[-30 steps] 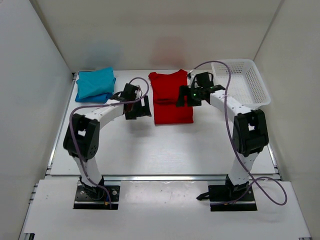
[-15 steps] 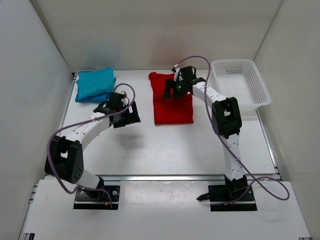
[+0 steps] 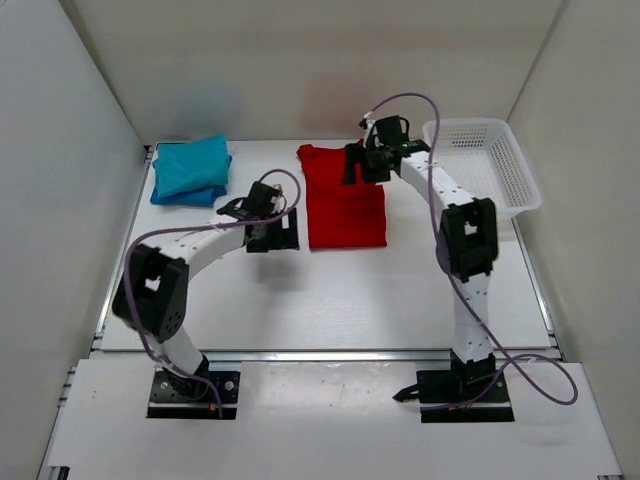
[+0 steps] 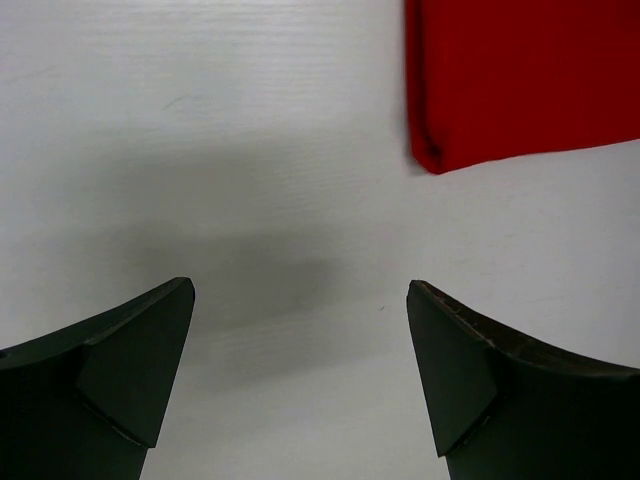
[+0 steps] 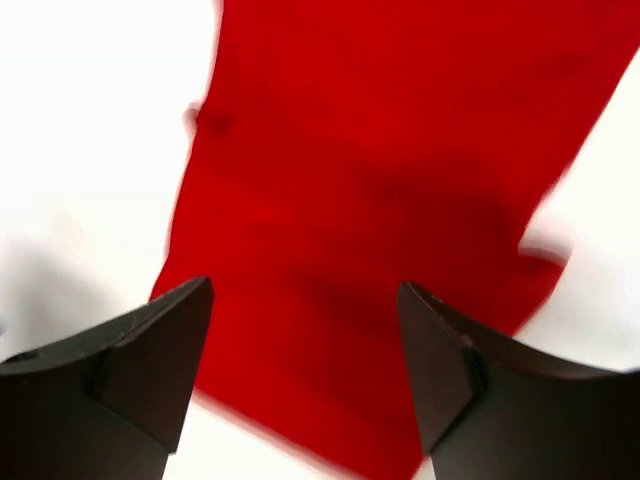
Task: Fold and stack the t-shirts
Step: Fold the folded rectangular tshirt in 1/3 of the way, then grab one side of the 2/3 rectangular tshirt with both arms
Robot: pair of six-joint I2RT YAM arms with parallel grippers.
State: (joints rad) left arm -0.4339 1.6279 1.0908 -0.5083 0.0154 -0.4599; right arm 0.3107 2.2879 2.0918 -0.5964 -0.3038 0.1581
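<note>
Noted red shirt flat at far middle of desk, teal shirt far left. Found left fingers wide, shifted toward near edge since earlier, beside red corner; right fingers parted, empty, over it.

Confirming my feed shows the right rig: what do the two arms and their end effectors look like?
The left arm and right arm have white link shells, black joint housings and black base plates. A thin purple cable loops loosely along each. The left end effector and right end effector each carry two dark, matte, wedge-shaped fingers. No markings are legible.
</note>
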